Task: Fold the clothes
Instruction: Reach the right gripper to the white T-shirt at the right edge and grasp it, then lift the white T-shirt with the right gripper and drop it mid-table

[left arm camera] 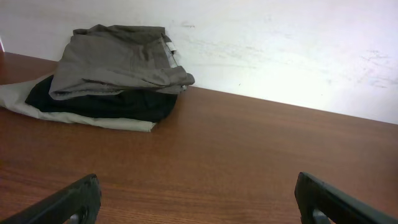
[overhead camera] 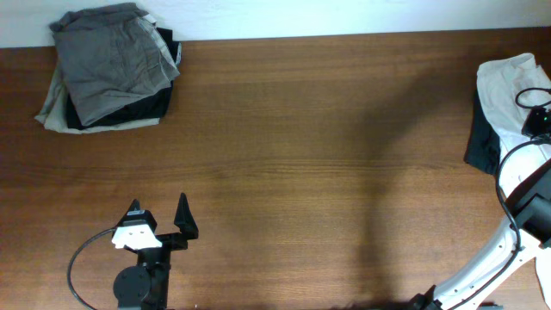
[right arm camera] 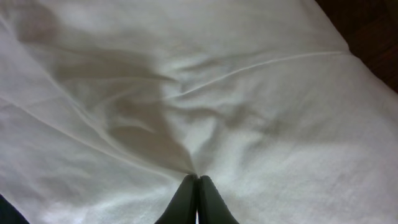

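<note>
right pincer (right arm camera: 198, 179) was clamped shut on a pinch of the white t-shirt (right arm camera: 261, 87), cloth fanning out beyond its tips.

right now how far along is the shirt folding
Barely begun. Done: only a folded grey, black and beige pile at the far corner. In hand: the right gripper is shut, pinching the white T-shirt, which lies crumpled over a dark garment at the edge of the table. Left: spreading and every fold; the left gripper sits open.
</note>
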Robot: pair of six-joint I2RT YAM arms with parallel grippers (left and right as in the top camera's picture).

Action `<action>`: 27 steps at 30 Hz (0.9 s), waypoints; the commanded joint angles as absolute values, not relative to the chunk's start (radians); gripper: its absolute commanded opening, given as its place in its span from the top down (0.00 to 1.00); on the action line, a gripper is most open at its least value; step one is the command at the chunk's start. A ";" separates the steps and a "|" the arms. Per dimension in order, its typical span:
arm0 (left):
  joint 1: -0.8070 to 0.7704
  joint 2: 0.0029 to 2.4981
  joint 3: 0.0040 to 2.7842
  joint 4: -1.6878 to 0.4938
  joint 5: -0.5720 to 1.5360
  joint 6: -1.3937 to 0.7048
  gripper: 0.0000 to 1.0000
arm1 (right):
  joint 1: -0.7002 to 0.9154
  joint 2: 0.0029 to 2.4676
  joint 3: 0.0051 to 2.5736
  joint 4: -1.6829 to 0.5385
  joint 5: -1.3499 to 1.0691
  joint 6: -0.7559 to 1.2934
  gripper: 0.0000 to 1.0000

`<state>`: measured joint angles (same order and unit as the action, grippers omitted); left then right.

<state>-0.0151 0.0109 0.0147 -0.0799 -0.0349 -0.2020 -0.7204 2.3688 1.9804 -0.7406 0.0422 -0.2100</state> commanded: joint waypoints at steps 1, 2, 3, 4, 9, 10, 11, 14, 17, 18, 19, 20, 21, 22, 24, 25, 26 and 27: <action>-0.019 0.005 0.009 -0.079 -0.046 -0.186 0.01 | -0.729 2.380 2.004 -0.744 0.037 -0.205 0.96; -0.019 0.005 0.009 -0.079 -0.046 -0.186 0.01 | -0.729 2.380 2.004 -0.746 0.036 -0.204 0.96; -0.019 0.005 0.009 -0.078 -0.046 -0.186 0.01 | -0.729 2.379 2.004 -0.749 0.028 -0.204 0.96; -0.019 0.005 0.009 -0.079 -0.046 -0.186 0.01 | -0.728 2.375 2.005 -0.756 -0.008 -0.204 0.96; -0.019 0.005 0.009 -0.079 -0.046 -0.186 0.01 | -0.729 2.312 2.036 -0.778 -0.091 -0.123 0.96; -0.019 0.005 0.009 -0.078 -0.046 -0.186 0.01 | -0.729 2.289 2.044 -0.782 -0.112 -0.106 0.96; -0.019 0.005 0.009 -0.079 -0.046 -0.186 0.01 | -0.728 2.258 2.052 -0.787 -0.148 -0.095 0.96; -0.019 0.005 0.009 -0.079 -0.046 -0.186 0.01 | -0.718 2.149 2.054 -0.785 -0.289 -0.094 0.96; -0.019 0.005 0.009 -0.079 -0.046 -0.186 0.01 | -0.693 2.073 2.054 -0.786 -0.363 -0.045 0.96; -0.019 0.005 0.009 -0.079 -0.046 -0.186 0.01 | -0.675 2.048 2.054 -0.789 -0.390 -0.020 0.96; -0.019 0.005 0.009 -0.079 -0.046 -0.186 0.01 | -0.656 2.029 2.054 -0.789 -0.413 -0.007 0.96; -0.019 0.005 0.009 -0.079 -0.046 -0.186 0.01 | -0.628 2.010 2.054 -0.791 -0.437 0.009 0.96; -0.019 0.005 0.009 -0.079 -0.046 -0.186 0.01 | -0.593 1.994 2.054 -0.796 -0.451 0.025 0.96; -0.019 0.005 0.009 -0.079 -0.046 -0.186 0.01 | -0.571 1.987 2.054 -0.799 -0.458 0.034 0.96; -0.019 0.005 0.009 -0.079 -0.046 -0.186 0.01 | -0.452 1.973 2.054 -0.816 -0.468 0.052 0.96; -0.019 0.005 0.009 -0.079 -0.046 -0.186 0.01 | -0.408 1.974 2.054 -0.824 -0.468 0.062 0.96; -0.019 0.005 0.009 -0.079 -0.046 -0.186 0.01 | -0.358 1.975 2.054 -0.830 -0.469 0.067 0.96; -0.019 0.005 0.009 -0.078 -0.046 -0.186 0.01 | -0.305 1.978 2.054 -0.833 -0.468 0.067 0.96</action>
<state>-0.0151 0.0109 0.0147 -0.0799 -0.0349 -0.2020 -0.4690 1.9736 2.0480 -0.8165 -0.4103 0.0254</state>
